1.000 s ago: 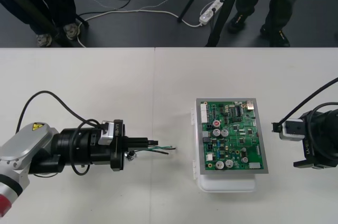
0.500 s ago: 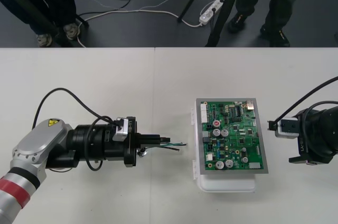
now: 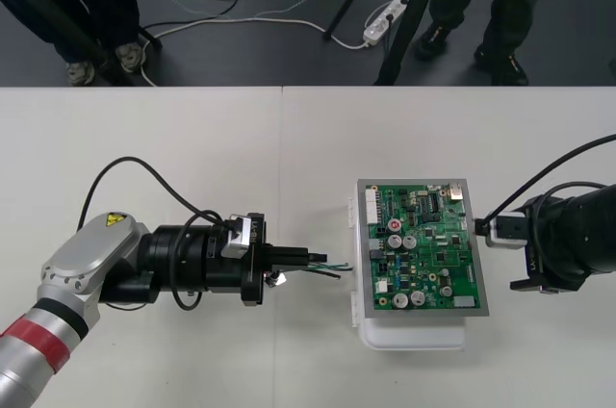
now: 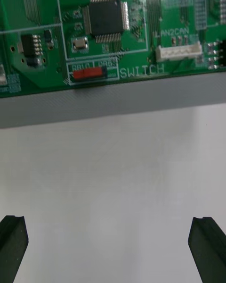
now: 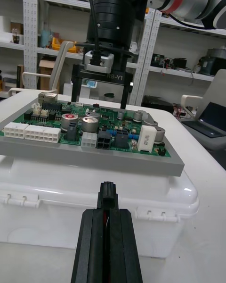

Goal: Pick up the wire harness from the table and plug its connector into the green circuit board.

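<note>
Left hand [image 3: 306, 257]: lies low over the plain light table [image 3: 192, 158], fingers pressed together and pointing at the flat green circuit board [image 3: 421, 244]. It grips the small wire harness [image 3: 327, 267] of thin green and black wires.
- Front view: the wires run straight ahead of the fingertips, and their free ends reach about to the near edge of the white plastic base [image 3: 409, 336] under the board.
- Left wrist view: the hand [image 5: 107, 212] is clamped on a small black plug [image 5: 107, 193] that pokes out just past the fingertips. A trace of red wire shows between the fingers.
- Plug is not in the board [image 5: 84, 127]. The board sits higher than the plug, on top of the base [image 5: 94, 188], behind a grey frame edge [image 5: 94, 153].
- Only a narrow strip of bare table lies between the fingertips and the base wall.

Right hand [image 3: 515, 244]: stands just off the board's far edge, opposite the left hand, and holds nothing.
- Right wrist view: its fingers [image 4: 12, 245] are spread wide. Bare table [image 4: 113, 170] lies between and ahead of them, then the grey frame [image 4: 113, 101] and the board [image 4: 94, 37].
- Left wrist view: this hand [image 5: 100, 99] points down close behind the board's far edge, with its fingers apart.
</note>
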You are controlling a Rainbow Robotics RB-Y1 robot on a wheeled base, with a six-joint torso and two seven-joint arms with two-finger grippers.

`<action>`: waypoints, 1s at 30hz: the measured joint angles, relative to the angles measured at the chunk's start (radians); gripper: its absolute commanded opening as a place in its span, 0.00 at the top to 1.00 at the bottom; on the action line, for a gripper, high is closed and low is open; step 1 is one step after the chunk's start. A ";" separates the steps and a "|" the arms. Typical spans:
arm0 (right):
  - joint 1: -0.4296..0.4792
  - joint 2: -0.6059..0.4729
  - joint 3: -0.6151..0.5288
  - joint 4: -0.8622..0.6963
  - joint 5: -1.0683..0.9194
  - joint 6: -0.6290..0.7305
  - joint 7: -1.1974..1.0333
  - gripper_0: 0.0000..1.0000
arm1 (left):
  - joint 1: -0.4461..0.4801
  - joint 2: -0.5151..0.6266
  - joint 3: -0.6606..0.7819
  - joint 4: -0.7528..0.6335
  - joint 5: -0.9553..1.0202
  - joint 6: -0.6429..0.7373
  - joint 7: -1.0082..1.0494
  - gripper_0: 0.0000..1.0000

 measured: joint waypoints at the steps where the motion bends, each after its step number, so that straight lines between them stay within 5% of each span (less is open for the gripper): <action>1: 0.000 0.004 0.003 0.000 0.001 0.003 0.000 0.00 | -0.001 -0.001 -0.004 0.000 0.004 0.003 0.000 1.00; 30: -0.026 0.017 0.069 -0.003 -0.054 0.040 0.045 0.00 | -0.035 -0.014 -0.085 0.001 0.083 0.095 0.000 1.00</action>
